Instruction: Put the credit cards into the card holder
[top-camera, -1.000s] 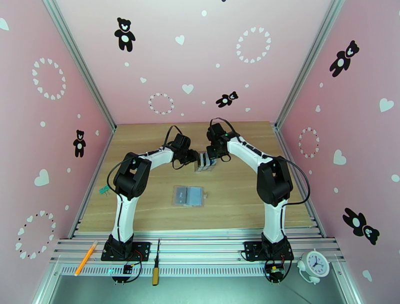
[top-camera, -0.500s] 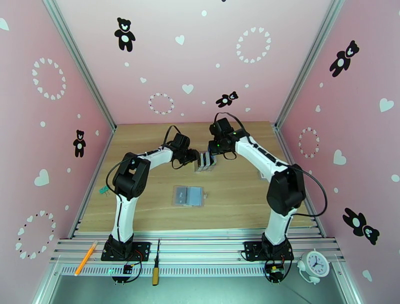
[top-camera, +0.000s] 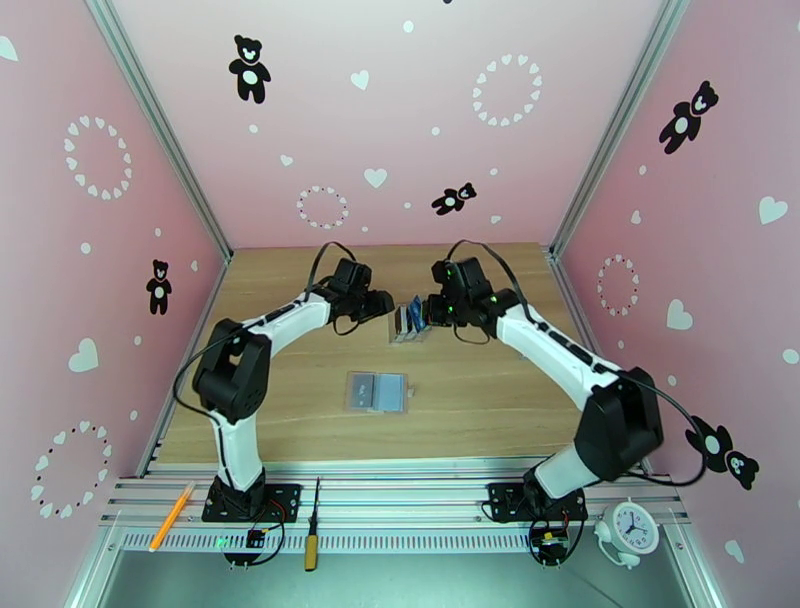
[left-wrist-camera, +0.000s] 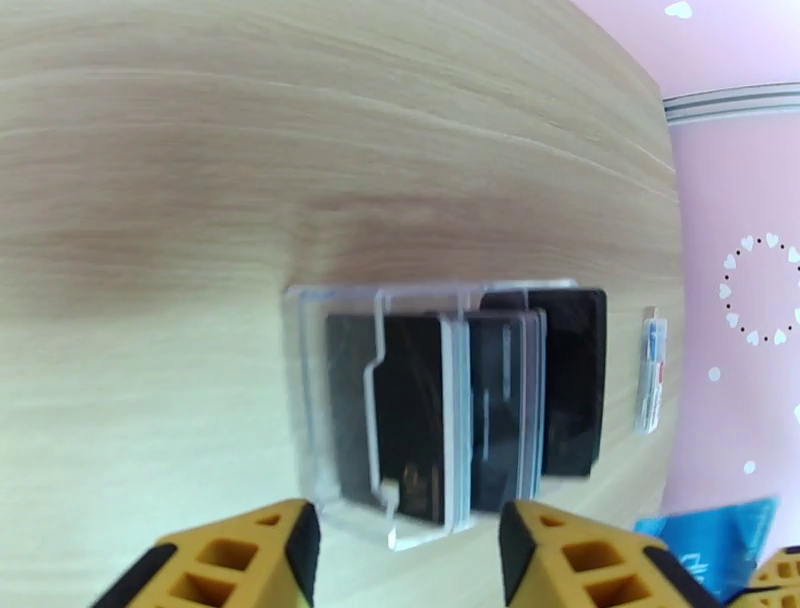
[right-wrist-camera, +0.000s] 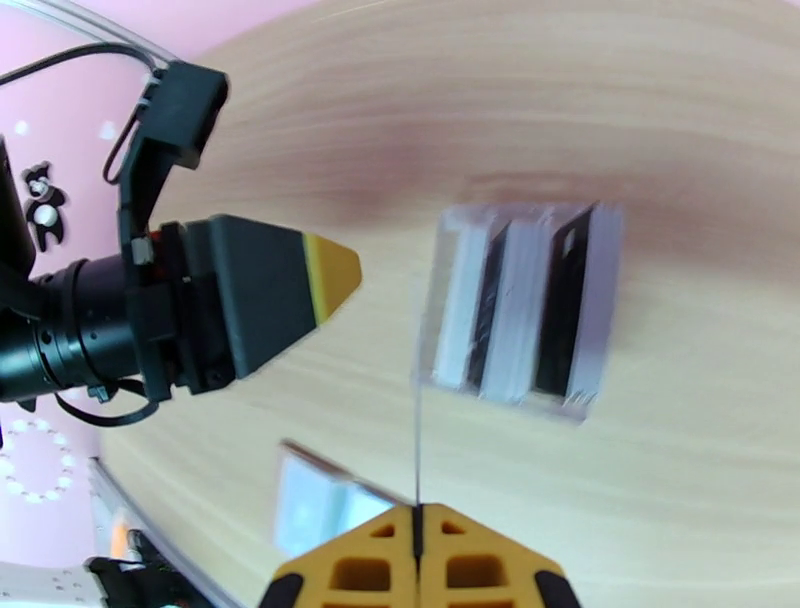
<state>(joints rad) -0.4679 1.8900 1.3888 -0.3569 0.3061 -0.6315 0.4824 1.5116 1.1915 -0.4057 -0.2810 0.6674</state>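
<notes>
The right pincer (right-wrist-camera: 415, 520) is shut on one thin card (right-wrist-camera: 416, 440). The left pincer (left-wrist-camera: 410, 560) is wide open and empty. Other cards (left-wrist-camera: 400, 420) stand in the rack (left-wrist-camera: 305, 400), mid-frame. The holder (top-camera: 378, 392) lies open lower down on the worktop (top-camera: 480, 400). Cards look light, stiff and slippy, so pinch the top edge.

White arm links (top-camera: 290, 318), black joints (top-camera: 235, 375), looping black cables (right-wrist-camera: 70, 58), yellow hollow-celled pincer fingers (left-wrist-camera: 240, 560)
</notes>
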